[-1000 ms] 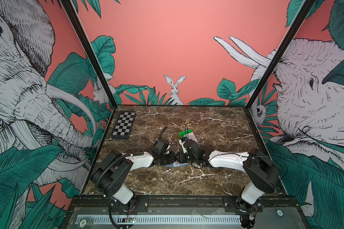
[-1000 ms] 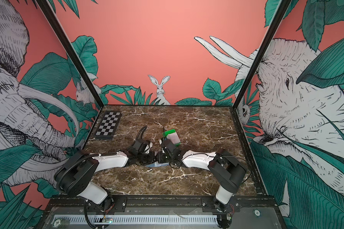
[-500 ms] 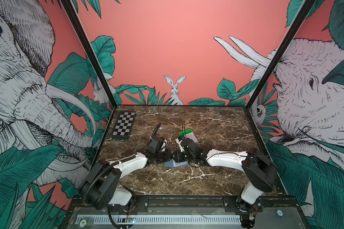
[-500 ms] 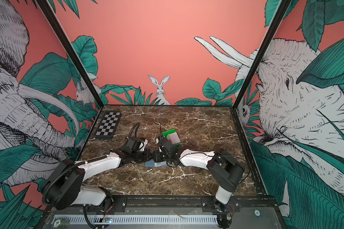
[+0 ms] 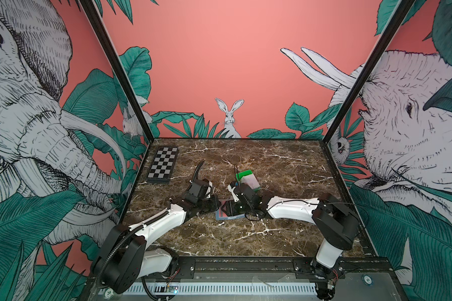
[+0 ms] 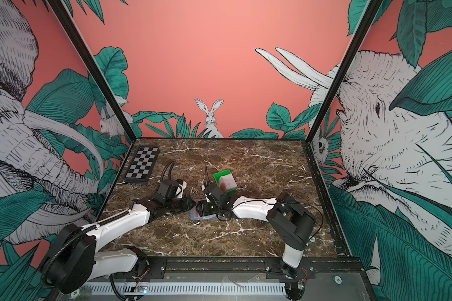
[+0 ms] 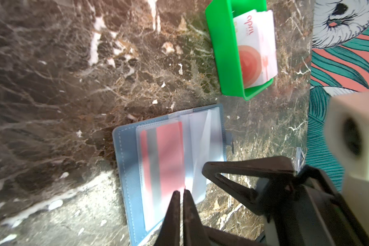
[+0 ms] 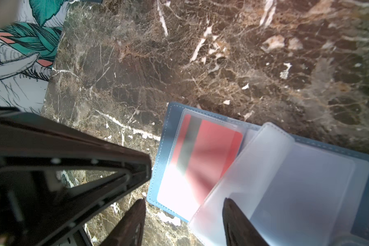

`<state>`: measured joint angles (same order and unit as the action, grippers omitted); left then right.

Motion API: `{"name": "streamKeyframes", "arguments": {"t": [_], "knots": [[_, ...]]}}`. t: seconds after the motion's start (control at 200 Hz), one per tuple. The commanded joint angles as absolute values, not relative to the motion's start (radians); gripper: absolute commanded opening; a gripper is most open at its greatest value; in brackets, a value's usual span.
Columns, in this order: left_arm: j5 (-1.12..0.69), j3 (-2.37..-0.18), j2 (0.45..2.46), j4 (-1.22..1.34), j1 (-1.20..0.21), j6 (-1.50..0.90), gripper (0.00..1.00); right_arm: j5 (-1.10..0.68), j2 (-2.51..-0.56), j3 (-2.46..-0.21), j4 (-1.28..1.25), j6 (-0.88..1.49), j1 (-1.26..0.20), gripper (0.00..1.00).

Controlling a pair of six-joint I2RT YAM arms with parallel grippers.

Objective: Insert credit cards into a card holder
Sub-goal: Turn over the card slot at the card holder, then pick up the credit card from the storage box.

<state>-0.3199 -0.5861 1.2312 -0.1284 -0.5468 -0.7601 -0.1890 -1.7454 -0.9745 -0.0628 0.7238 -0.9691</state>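
two arms are stretched in from the near edge of the table, and they are brought together close to its middle. the left gripper is clenched, its tips raised clear above the sleeve where a red card with a dark stripe is already lodged. it is being lifted and backed away from that page. no plastic is seen nipped there. the right gripper is partly opened with nothing clasped. one finger is laid over a loose clear sleeve, probably so that this page is kept turned back.

the card holder is laid open and flat between the two grippers, blue cover down, so that its sleeves are exposed. just beyond it, toward the far edge, a green tray is placed within easy reach, and the remaining cards are leaned inside it, pale faces up. a checkerboard is left by the far left corner, well apart.
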Motion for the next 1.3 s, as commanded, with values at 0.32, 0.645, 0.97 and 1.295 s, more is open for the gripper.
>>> {"name": "streamKeyframes", "arguments": {"t": [0.32,0.645,0.97,1.295], "knots": [[-0.366,-0.578,1.251,-0.060,-0.541,-0.719,0.09,0.053,-1.552,-0.907,0.113,0.628,-0.974,0.57],[-0.397,-0.594,1.329,0.100,-0.570,-0.729,0.11,0.155,-1.440,-0.952,0.298,0.496,-0.917,0.57],[-0.392,-0.638,1.428,0.199,-0.602,-0.754,0.15,0.117,-1.488,-1.036,0.362,0.419,-0.785,0.66],[-0.389,-0.719,1.542,0.254,-0.604,-0.773,0.21,0.028,-1.636,-1.131,0.341,0.347,-0.684,0.77]]}}
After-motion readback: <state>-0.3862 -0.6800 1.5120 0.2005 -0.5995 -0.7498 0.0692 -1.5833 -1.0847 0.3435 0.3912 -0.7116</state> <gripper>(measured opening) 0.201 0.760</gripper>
